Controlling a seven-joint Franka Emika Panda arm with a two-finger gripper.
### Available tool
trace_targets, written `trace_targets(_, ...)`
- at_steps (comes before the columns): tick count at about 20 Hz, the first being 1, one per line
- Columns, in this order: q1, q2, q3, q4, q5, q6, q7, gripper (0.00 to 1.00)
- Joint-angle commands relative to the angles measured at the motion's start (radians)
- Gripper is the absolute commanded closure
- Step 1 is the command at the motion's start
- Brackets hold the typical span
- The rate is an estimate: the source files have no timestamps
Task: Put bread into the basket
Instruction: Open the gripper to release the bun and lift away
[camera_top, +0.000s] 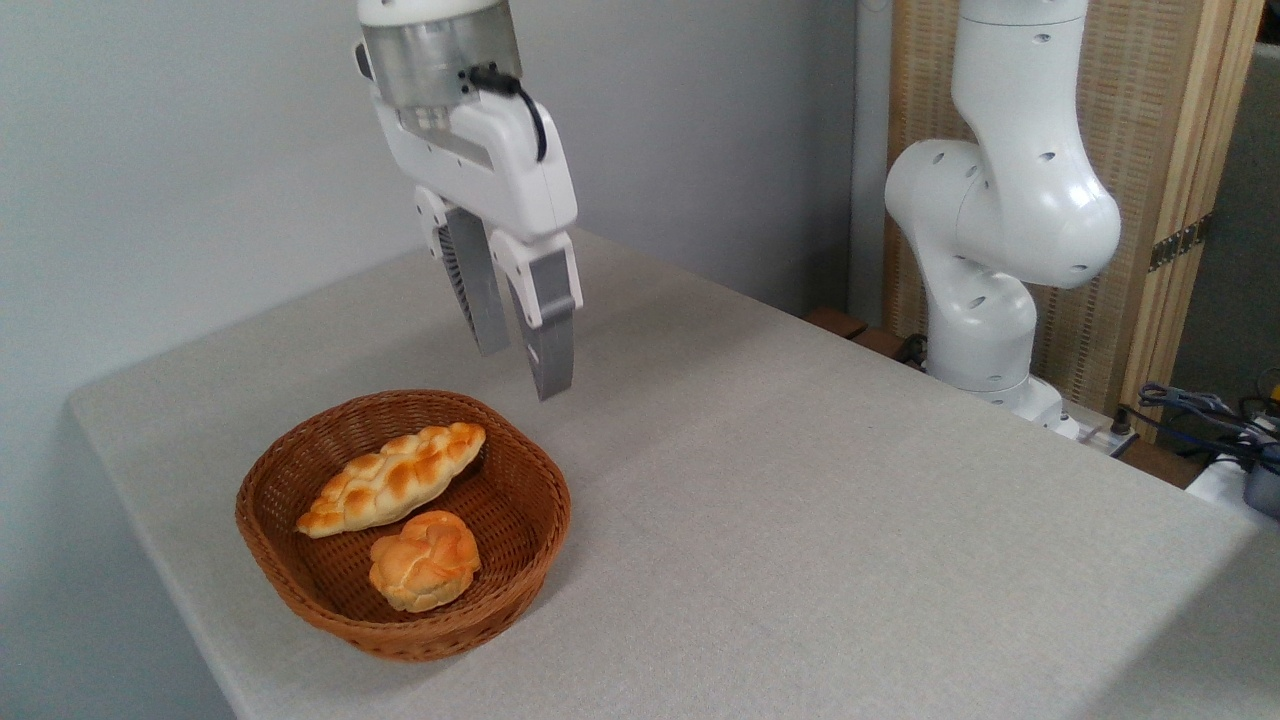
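On bench, fixed camera: pale grey cloth-like cover, fine weave, matte, no wrinkles showing. Near-left corner rounded, far corner running back toward wall. Soft shadow right of basket and a darker one at bottom-right edge of frame.

Near left end of bench: basket, round, shallow, reddish-brown wicker, sitting flat. Inside, bread, small knotted orange-golden bun, lying on front part of basket floor, paler at base. Just behind it, touching or nearly so, braided loaf, longer and pointed, lying diagonally with far tip up near back rim.

Above and behind basket's right rim: tool, well clear of bench, tilted, pointing down. Grey fingers apart with a narrow gap, empty, nothing between them. Black cable looped on white tool housing.

Right side, past bench edge: arm base and lower joints, white, glossy. Behind it, folding screen with light wood frame, woven panels and a metal hinge. Blue and black cables bundled low at far right. Some brown object low down between wall and arm base, too hidden to identify.

Wall plain pale grey-blue, bare, even light.
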Motion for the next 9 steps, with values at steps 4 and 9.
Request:
trace_targets(4,0.042,0.020,-0.039,0.045,0.000,-0.047,-0.028,0.00)
trace_targets(9,0.043,0.021,-0.036,0.052,-0.002,-0.046,-0.022,0.00)
